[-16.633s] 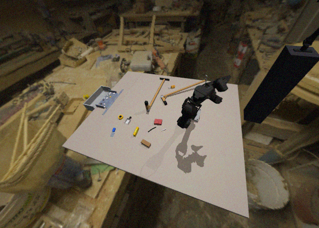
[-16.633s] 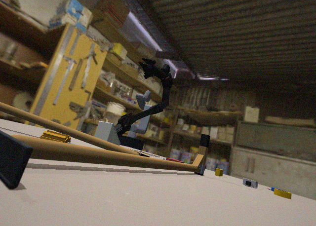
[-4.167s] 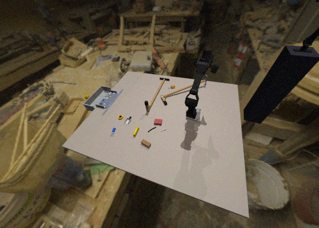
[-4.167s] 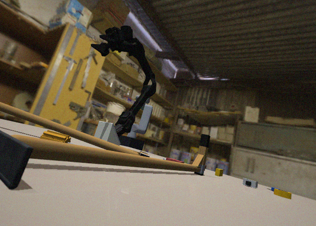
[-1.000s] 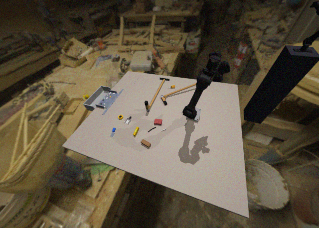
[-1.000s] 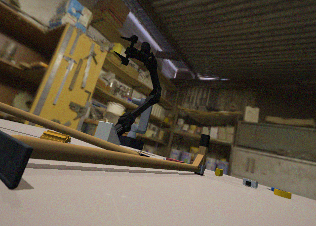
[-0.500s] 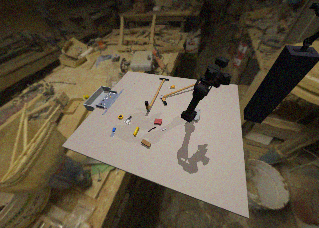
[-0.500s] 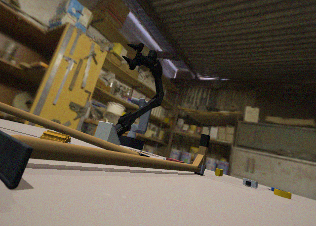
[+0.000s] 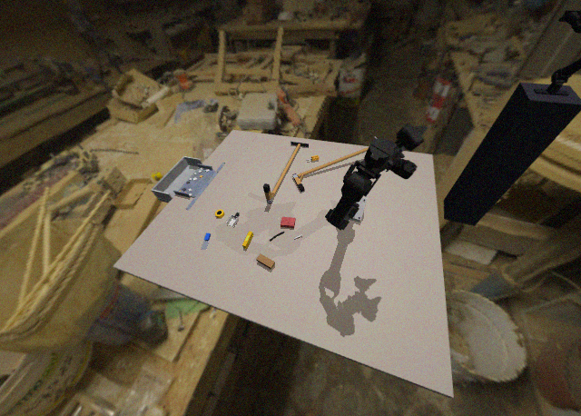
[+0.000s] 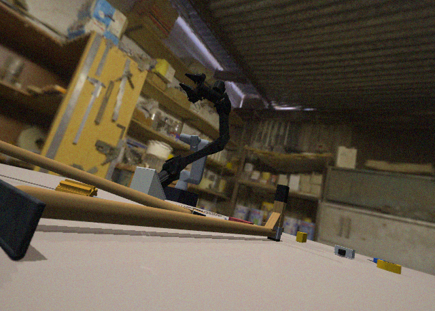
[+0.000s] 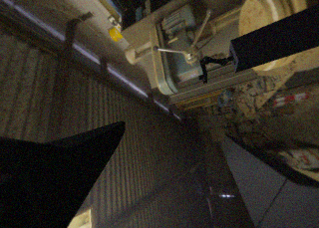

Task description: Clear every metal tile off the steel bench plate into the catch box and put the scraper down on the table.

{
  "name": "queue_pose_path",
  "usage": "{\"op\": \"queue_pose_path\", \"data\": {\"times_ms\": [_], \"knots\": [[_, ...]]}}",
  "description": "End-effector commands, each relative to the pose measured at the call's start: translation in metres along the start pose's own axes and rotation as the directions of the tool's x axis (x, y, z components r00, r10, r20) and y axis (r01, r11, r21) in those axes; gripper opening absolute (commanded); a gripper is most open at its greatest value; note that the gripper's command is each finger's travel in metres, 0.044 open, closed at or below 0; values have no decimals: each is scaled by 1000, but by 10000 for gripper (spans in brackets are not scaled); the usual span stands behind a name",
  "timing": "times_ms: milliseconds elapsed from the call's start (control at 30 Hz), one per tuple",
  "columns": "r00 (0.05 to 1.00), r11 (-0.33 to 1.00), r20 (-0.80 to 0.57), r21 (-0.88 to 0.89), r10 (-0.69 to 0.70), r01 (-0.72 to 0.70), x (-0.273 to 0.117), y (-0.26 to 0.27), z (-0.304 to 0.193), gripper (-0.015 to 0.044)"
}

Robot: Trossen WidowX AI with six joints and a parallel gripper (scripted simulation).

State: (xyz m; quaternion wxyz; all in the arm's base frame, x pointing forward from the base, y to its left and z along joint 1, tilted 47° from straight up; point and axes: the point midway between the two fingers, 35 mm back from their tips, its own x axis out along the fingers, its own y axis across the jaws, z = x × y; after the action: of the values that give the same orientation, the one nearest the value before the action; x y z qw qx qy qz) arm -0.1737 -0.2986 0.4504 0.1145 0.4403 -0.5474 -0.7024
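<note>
The long scraper [image 9: 284, 173] [image 10: 140, 217] lies on the table, its flat dark blade at the far end in the top view and large at the left in the exterior view. An upright grip with a black tip stands at its near end. The catch box [image 9: 162, 195] and the steel plate [image 9: 202, 188] are at the table's left edge in the top view. Several small tiles [image 9: 193, 179] lie on the grey surface there; which part bears each is too small to tell. My gripper [image 10: 183, 79] [image 11: 172, 132] is open and empty, high above the table and away from the scraper.
A second long wooden-handled tool [image 9: 335, 163] [image 10: 88, 176] lies beside the scraper, its far end behind my arm in the top view. A red block [image 9: 288, 222], a yellow block [image 9: 247, 240], a brown block [image 9: 265, 262] and a tape measure [image 9: 219, 213] lie nearer. A dark column [image 9: 511, 153] stands right.
</note>
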Motion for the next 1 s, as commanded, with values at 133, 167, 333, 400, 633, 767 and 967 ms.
{"op": "queue_pose_path", "data": {"times_ms": [133,167,333,400,633,767,967], "knots": [[994,963,59,248,94,-105,-43,16,29,440],[992,954,66,275,103,-117,-48,18,32,440],[984,898,101,403,149,-177,-71,23,46,440],[979,869,116,452,167,-201,-80,25,52,440],[965,779,154,570,212,-262,-106,28,67,440],[965,777,155,572,213,-263,-106,29,67,440],[968,790,142,559,207,-251,-103,28,63,335]]}}
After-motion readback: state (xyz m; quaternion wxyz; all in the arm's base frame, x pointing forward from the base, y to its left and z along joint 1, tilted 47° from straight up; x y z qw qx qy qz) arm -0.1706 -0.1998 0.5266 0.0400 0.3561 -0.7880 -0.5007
